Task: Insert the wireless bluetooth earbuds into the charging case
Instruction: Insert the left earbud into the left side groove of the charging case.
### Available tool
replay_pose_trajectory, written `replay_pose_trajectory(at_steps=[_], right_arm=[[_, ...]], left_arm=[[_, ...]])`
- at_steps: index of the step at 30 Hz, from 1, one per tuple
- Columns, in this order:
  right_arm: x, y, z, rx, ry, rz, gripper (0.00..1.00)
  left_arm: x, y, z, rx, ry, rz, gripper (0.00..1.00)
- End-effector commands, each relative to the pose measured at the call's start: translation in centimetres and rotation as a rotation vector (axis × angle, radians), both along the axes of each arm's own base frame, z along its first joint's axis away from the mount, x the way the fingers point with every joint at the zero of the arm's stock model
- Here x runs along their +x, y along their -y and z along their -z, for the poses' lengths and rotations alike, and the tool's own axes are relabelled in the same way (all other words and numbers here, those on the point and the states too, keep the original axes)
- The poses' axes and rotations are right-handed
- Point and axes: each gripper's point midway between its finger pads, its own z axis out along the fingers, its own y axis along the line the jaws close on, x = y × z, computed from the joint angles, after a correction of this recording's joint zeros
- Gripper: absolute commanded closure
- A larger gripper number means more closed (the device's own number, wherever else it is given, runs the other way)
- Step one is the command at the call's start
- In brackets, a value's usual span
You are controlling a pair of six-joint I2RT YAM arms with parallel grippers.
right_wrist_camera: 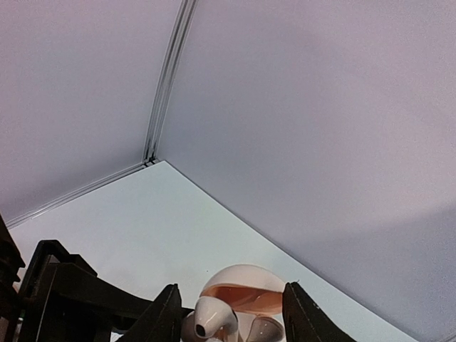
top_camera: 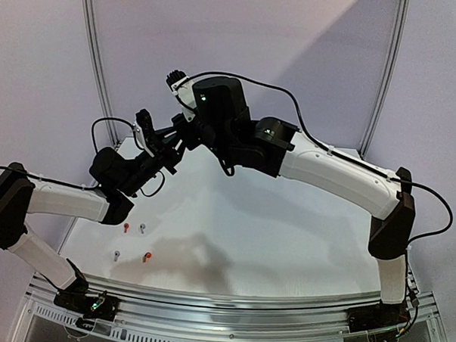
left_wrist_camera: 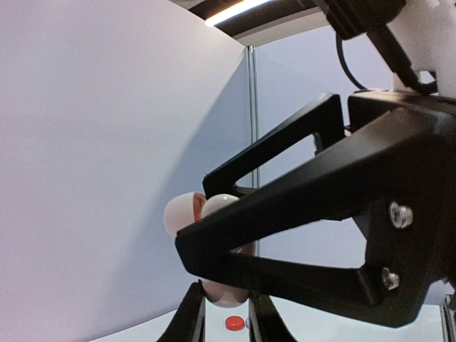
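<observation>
Left jaws clamp open case (right_wrist_camera: 242, 279) up high. Right jaws sit around it, grip unclear. White bud (right_wrist_camera: 205, 317) inside. Red bud (top_camera: 125, 227), three more low on counter (top_camera: 285, 242), nearer left arm.

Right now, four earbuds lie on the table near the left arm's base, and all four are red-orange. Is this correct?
Not fully. Four lie there, but only two are red-orange earbuds; the other two are pale lavender-grey earbuds. The top external view shows this.
</observation>
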Motion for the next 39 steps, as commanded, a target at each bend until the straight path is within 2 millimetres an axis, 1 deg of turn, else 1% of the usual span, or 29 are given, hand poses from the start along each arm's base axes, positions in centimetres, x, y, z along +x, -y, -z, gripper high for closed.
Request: replay_pose_trajectory(at_steps=[1,16,21,26,31,39], right_arm=[[0.7,0.4,-1.2,0.025,0.016,0.020,0.50],[0.6,0.7,-2.2,0.033,0.031,0.018,0.45],[0.7,0.7,-1.8,0.017,0.031,0.025,0.44],[0.8,1.0,-2.0,0.011,0.038,0.041,0.40],[0.8,1.1,-1.9,0.010,0.039,0.046,0.34],[0.8,1.1,-2.2,0.015,0.040,0.042,0.28]], left_arm=[[-1.0,-0.7,-1.6,-0.032,0.059,0.009,1.00],[-0.4,-1.0,-1.4,-0.027,0.048,-0.008,1.00],[-0.4,-1.1,-1.6,-0.032,0.052,-0.007,1.00],[-0.4,-1.1,-1.5,-0.031,0.050,-0.006,1.00],[-0.4,-1.1,-1.5,-0.031,0.049,-0.006,1.00],[-0.3,-1.2,-1.5,-0.030,0.048,-0.010,1.00]])
